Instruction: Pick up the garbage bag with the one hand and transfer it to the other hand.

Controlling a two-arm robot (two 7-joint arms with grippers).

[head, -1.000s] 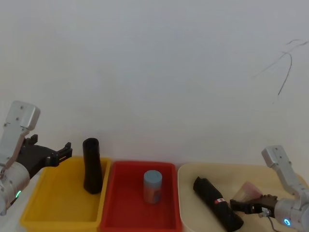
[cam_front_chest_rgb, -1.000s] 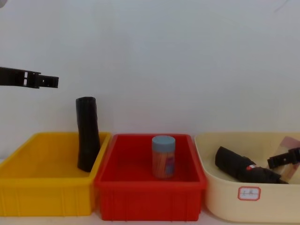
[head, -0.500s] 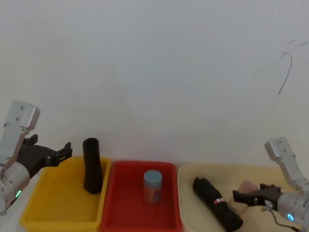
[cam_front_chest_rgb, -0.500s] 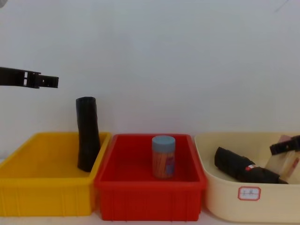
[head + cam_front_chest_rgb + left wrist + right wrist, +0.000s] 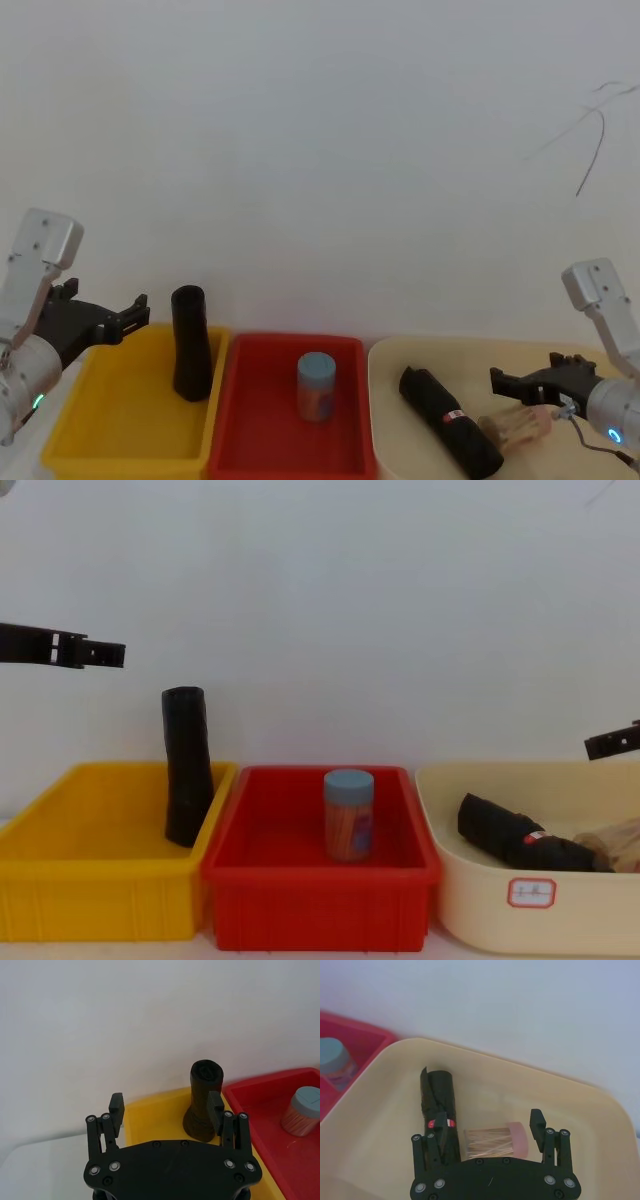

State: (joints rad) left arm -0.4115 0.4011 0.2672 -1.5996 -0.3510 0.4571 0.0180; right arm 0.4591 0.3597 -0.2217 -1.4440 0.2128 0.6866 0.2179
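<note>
We see the garbage bag lying on its side in the cream tub on our right, its red-and-white sticker facing up, with a toothpick jar tipped over just beside it. The right end effector hovers above the tub near its far right side, clear of the bag, fingers spread apart and holding nothing. The left end effector hangs in the air over the outer edge of the yellow bin, also spread open and empty. A plain black roll stands leaning in that bin's far corner, next to the red bin, where a blue-lidded jar stands upright.
</note>
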